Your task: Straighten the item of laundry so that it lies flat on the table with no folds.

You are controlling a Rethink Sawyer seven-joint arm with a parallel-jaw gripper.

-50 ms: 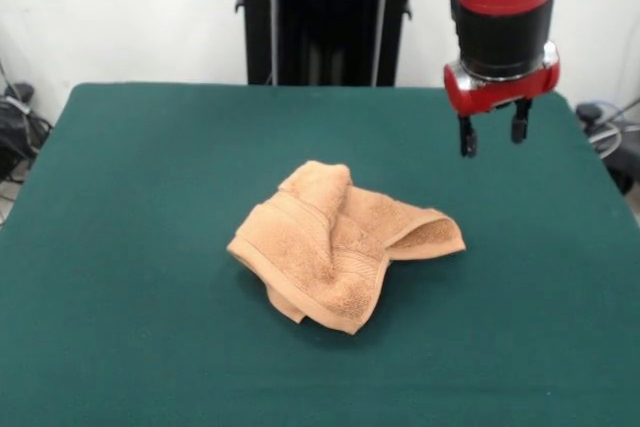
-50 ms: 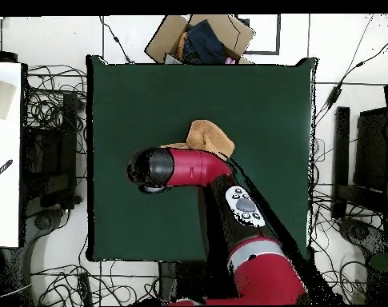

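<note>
The towel (image 1: 345, 244) sits a little below and right of the centre of the front view, heaped on the green table (image 1: 120, 247) rather than spread; one corner is rolled up into a hump at its upper middle, a flap at its right end curls over to leave an open pocket, and the hemmed edge along the lower left is doubled under, so by my reading the straightening has hardly begun; the gripper (image 1: 493, 134) hangs in the upper right of that view, clear of the cloth and well above the felt, its two dark fingers (image 1: 466, 137) pointing down with a modest gap between them and nothing held; being up and off to one side, it looks placed to come down on the curled right flap, the nearest loose edge, though that is only a guess; the front view gives the folds, the height of the hand above the table and the state of the fingers, none of which can be read from above; the overhead view, in turn, shows the towel near the middle of the table, slightly toward the upper edge, with the red arm (image 2: 197, 168) reaching across and hiding its lower part, and a cardboard box (image 2: 201, 36) beyond the table at the top of the frame
</note>
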